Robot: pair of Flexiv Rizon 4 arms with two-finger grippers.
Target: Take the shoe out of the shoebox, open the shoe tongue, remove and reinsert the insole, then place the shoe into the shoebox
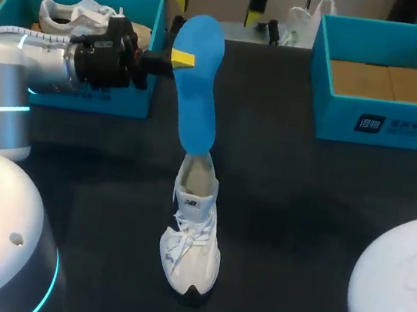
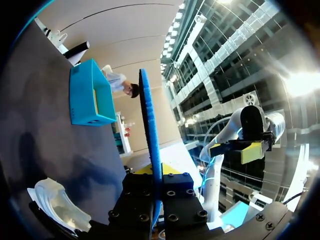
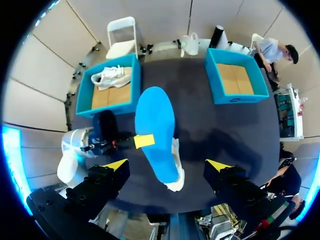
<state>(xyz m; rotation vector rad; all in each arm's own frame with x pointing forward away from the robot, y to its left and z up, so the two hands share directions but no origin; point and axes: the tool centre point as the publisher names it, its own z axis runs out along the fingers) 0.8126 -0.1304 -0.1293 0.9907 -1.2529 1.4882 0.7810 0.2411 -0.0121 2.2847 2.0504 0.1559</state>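
Head view: left fingers point(image 1: 182, 58) pinch a blue foam insole point(image 1: 199, 93) near its upper end; below them its lower tip hangs above the white lace-up sneaker point(image 1: 194, 239) on the dark counter point(image 1: 301, 215). Right fingers point(image 3: 116, 164) wide, empty. Advice: keep insole in line with shoe, feed slowly.

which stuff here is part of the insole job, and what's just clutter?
In the job:
- white shoe, on the table
- blue insole, clamped in the left gripper
- empty shoebox, probably where the shoe goes

Lying about:
- other shoebox
- second shoe, inside that box
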